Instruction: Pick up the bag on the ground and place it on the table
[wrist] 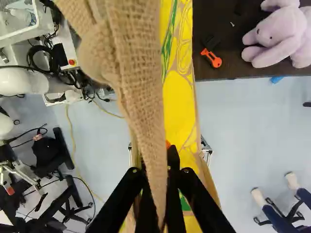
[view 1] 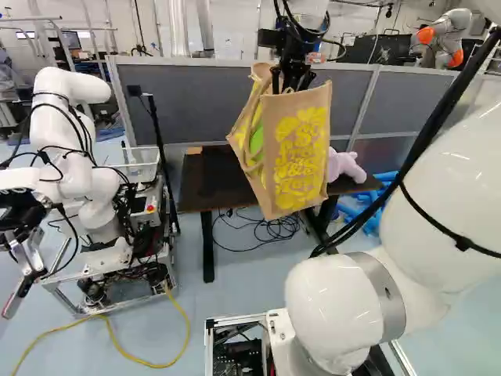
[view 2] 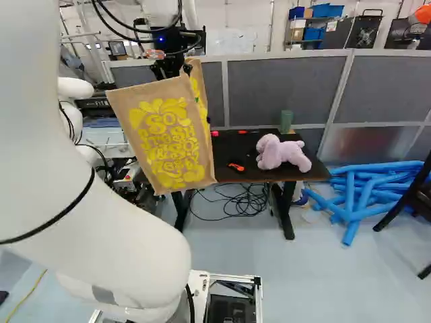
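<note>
The bag — hanging nearer the cameras than the table — carries large yellow lettering on its broad tan panel. The rounded, ornamental letters run in several stacked lines, tilted with the panel, under a yellow leafy shape. In the wrist view, the yellow and green shapes on the bag's side, next to the table's near edge, don't resolve into words. Beyond the table and the grey partition, a white sheet on the wall bears faint marks — too small to make out. A pale tag by the shelves, also beyond the table, is just as illegible.
</note>
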Robot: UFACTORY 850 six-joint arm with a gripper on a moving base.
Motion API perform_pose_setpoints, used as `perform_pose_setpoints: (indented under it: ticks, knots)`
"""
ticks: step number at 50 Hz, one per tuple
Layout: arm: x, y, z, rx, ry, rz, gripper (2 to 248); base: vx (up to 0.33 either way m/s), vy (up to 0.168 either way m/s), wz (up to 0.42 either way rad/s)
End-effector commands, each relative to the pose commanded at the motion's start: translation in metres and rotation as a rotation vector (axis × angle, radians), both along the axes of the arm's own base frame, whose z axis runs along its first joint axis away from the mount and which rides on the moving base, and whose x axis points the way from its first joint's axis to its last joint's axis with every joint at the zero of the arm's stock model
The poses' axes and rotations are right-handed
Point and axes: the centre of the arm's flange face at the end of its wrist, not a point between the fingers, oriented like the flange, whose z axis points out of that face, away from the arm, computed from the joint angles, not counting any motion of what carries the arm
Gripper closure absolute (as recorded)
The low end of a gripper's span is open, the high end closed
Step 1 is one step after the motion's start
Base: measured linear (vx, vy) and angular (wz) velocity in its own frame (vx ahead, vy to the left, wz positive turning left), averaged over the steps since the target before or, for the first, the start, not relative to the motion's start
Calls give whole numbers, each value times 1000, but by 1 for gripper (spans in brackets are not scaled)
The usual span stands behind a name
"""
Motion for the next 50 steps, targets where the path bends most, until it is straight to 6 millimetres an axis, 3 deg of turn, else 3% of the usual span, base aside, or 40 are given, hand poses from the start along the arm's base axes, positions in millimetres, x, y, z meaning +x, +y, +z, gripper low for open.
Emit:
perform_pose_setpoints:
  ticks: [29,50]
  knots:
    - [0,0,0,0,0,0,229,130,36,-8]
    - [17,0,0,0,3,-1,229,2,-1,-3]
